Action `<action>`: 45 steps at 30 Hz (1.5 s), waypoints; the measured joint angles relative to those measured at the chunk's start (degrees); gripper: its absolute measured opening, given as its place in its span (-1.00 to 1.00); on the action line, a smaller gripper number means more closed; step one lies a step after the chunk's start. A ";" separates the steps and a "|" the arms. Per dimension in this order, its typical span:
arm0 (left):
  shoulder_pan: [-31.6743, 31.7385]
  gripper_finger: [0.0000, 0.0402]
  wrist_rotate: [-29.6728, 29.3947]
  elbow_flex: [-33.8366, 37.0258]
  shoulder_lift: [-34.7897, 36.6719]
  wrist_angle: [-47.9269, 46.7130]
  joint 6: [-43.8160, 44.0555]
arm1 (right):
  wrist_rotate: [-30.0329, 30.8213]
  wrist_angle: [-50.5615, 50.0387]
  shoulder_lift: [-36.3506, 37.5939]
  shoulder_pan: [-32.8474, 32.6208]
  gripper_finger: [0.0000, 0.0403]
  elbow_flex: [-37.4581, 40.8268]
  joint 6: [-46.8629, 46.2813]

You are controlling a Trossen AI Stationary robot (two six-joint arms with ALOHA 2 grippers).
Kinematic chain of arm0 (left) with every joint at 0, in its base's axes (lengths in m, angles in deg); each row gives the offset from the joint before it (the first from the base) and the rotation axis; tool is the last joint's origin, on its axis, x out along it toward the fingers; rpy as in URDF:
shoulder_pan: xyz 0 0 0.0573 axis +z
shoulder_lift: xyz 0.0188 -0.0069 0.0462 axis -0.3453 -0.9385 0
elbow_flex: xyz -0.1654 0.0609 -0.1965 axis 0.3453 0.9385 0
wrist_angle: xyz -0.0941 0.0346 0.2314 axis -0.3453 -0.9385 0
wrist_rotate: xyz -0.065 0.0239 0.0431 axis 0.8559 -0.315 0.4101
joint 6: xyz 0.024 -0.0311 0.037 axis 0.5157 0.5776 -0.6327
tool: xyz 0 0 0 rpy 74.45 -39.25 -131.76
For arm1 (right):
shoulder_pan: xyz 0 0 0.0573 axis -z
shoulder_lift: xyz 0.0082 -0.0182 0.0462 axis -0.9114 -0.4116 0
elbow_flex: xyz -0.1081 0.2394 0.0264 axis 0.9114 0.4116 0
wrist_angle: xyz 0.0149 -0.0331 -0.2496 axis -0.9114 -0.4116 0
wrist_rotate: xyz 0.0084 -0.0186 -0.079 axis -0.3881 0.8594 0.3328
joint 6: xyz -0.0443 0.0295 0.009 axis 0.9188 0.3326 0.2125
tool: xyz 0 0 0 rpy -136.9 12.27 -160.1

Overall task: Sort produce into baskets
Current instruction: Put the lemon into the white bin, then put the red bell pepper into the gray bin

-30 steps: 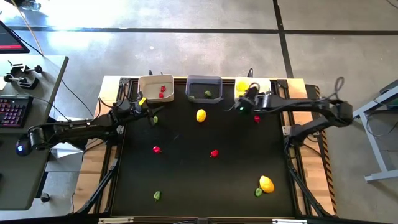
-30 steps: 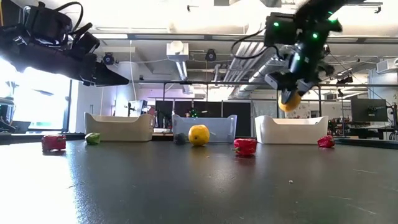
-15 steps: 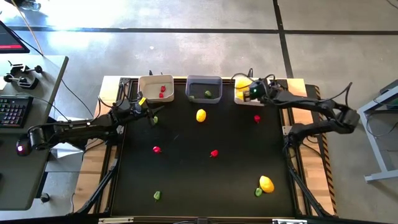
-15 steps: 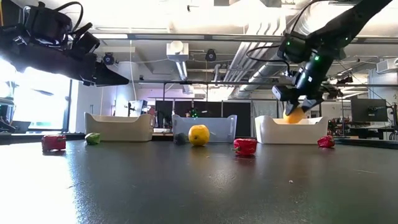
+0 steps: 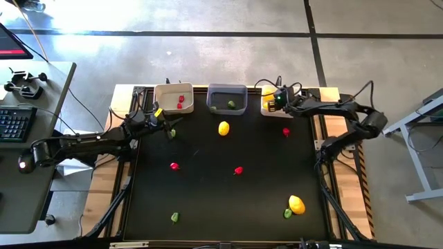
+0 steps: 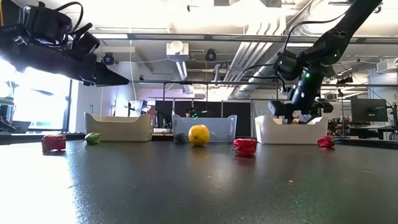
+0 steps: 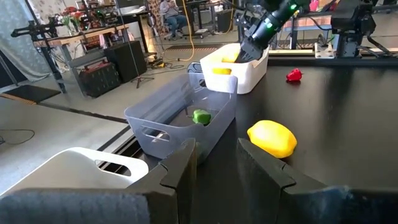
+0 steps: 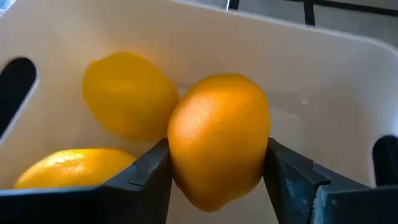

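Right gripper (image 8: pixel 217 168) lowered into the white basket (image 5: pixel 289 92) at about 1 o'clock on the black table (image 5: pixel 221 194), fingers (image 8: pixel 146 174) pinching an orange lemon (image 8: pixel 217 146) from both sides, with two more yellow lemons (image 8: pixel 127 99) lying inside the same basket just behind and beside it. Seen from the low view as the right gripper (image 6: pixel 297 115) dipped to the basket's rim. Left gripper (image 5: pixel 163 124) hovering above the table at about 10 o'clock, just in front of the cream-white basket (image 5: pixel 173 97) at 11 o'clock, fingers (image 7: pixel 180 168) parted a little with nothing between them. Two red pieces (image 5: pixel 181 101) in the cream-white basket. Dark grey basket (image 5: pixel 227 97) at 12 o'clock between the other two, holding green pieces (image 7: pixel 200 116). Loose on the table: a yellow lemon (image 5: pixel 223 128) just in front of the grey basket, a small green piece (image 5: pixel 172 133) near the left gripper, a red piece (image 5: pixel 286 131) at about 2 o'clock, two red pieces near the middle, one (image 5: pixel 174 166) toward 9 o'clock and one (image 5: pixel 239 170) close to centre, a green piece (image 5: pixel 175 217) at about 7 o'clock, and a yellow lemon (image 5: pixel 297 205) touching a green piece (image 5: pixel 287 214) at about 5 o'clock.
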 joint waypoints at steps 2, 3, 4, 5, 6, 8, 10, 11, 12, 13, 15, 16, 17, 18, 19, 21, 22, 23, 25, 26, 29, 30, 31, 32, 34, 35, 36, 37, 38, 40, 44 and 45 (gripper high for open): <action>0.00 -0.50 0.00 0.00 -0.01 -0.02 0.02 | 0.01 -0.13 -0.30 0.00 0.03 0.00 -0.99; 0.00 -0.50 0.00 0.00 -0.02 0.00 0.12 | 0.01 -0.11 -0.30 0.00 0.07 0.00 -0.99; -0.01 -0.50 0.00 0.00 0.00 -0.02 0.40 | 0.01 -0.05 -0.23 0.00 0.11 0.00 -1.01; 0.00 -0.50 0.00 0.00 0.00 -0.01 0.45 | 0.01 -0.12 -0.09 0.00 0.16 0.00 -1.01; 0.00 -0.50 0.00 0.00 0.00 -0.02 0.48 | 0.01 -0.16 0.12 0.00 0.20 0.00 -1.00; 0.00 -0.50 0.00 0.00 0.00 -0.02 0.48 | 0.03 -0.74 0.44 -0.09 0.30 -0.41 -0.95; -0.02 -0.50 0.00 0.00 0.00 -0.02 0.85 | 0.05 -1.94 0.47 -0.19 0.39 -1.40 -0.55; -0.01 -0.50 0.00 0.00 -0.01 -0.02 0.87 | 0.12 -2.48 0.47 -0.38 0.42 -2.04 -0.49; 0.00 -0.50 0.00 0.00 -0.01 -0.02 0.86 | 0.45 -2.90 0.49 -0.63 0.45 -2.68 -0.02; -0.01 -0.50 0.00 0.00 -0.01 -0.02 0.87 | 0.79 -3.35 0.51 -0.99 0.47 -3.32 0.42; -0.01 -0.50 0.00 0.00 0.00 -0.16 0.87 | 1.42 -3.73 0.51 -1.76 0.49 -4.69 1.73; 0.00 -0.50 0.00 0.00 -0.02 -0.31 0.87 | 1.51 -4.20 0.51 -2.21 0.50 -5.50 2.16; 0.00 -0.50 0.00 0.00 0.00 -0.37 0.87 | 1.58 -4.91 0.51 -2.73 0.50 -6.43 2.93; -0.02 -0.50 0.00 0.00 0.00 -0.39 0.85 | 1.58 -6.11 0.51 -3.27 0.50 -7.49 3.11; -0.02 -0.50 0.00 0.00 0.00 -0.37 0.85 | 1.57 -7.68 0.51 -3.98 0.50 -8.62 3.10; 0.00 -0.50 0.00 0.00 0.00 -0.42 0.87 | 1.58 -11.30 0.51 -5.98 0.47 -11.27 3.13; 0.00 -0.50 0.00 0.00 -0.01 -0.44 0.87 | 1.51 -13.04 0.52 -7.27 0.44 -12.63 3.45; 0.00 -0.50 0.00 0.00 -0.02 -0.44 0.86 | 1.17 -14.79 0.53 -8.71 0.39 -13.97 4.09; 0.00 -0.50 0.00 0.00 -0.02 -0.46 0.85 | -0.07 -17.53 0.53 -12.25 0.25 -16.38 4.81; 0.00 -0.50 0.00 0.00 -0.02 -0.54 0.85 | -0.30 -18.32 0.56 -14.17 0.17 -17.25 5.00; -0.01 -0.50 0.63 0.00 -0.02 -1.27 0.85 | -2.10 -18.15 0.56 -21.00 -0.16 -18.58 5.33; 0.00 -0.50 1.59 0.00 -0.02 -1.65 0.78 | -3.16 -17.44 0.56 -23.30 -0.28 -18.60 5.64; 0.00 -0.50 2.90 0.00 -0.02 -2.04 0.46 | -4.20 -16.51 0.56 -25.48 -0.40 -18.55 6.02; 0.00 -0.51 4.56 0.00 -0.02 -2.44 0.35 | -4.90 -14.58 0.56 -27.59 -0.53 -18.14 6.17; -0.02 -0.54 8.17 -0.16 -0.04 -3.27 0.40 | -5.75 -9.37 0.57 -31.50 -0.77 -16.24 6.35; -0.04 -0.57 10.04 -0.77 -0.04 -4.25 0.68 | -6.69 -6.43 0.56 -33.19 -0.88 -14.97 6.39; -0.12 -0.60 12.06 -1.76 -0.02 -5.73 0.81 | -7.76 -3.39 0.56 -34.68 -0.94 -13.70 6.59; -0.39 -0.63 13.76 -3.10 -0.02 -8.04 0.81 | -8.32 0.00 0.56 -36.17 -0.96 -12.33 6.88; -0.79 -0.68 15.11 -4.67 0.00 -11.06 0.83 | -8.70 3.50 0.56 -37.53 -0.94 -11.05 6.97; -1.96 -0.78 16.27 -8.46 -0.05 -19.42 0.82 | -9.00 8.42 0.56 -39.70 -0.89 -8.78 7.42; -5.37 -0.98 15.54 -15.75 -0.51 -33.27 2.11 | -8.99 14.40 0.56 -42.41 -0.88 -5.65 8.80; -6.45 -0.98 15.46 -16.60 -0.73 -33.61 3.90 | -8.98 14.83 0.56 -42.77 -0.89 -5.30 9.32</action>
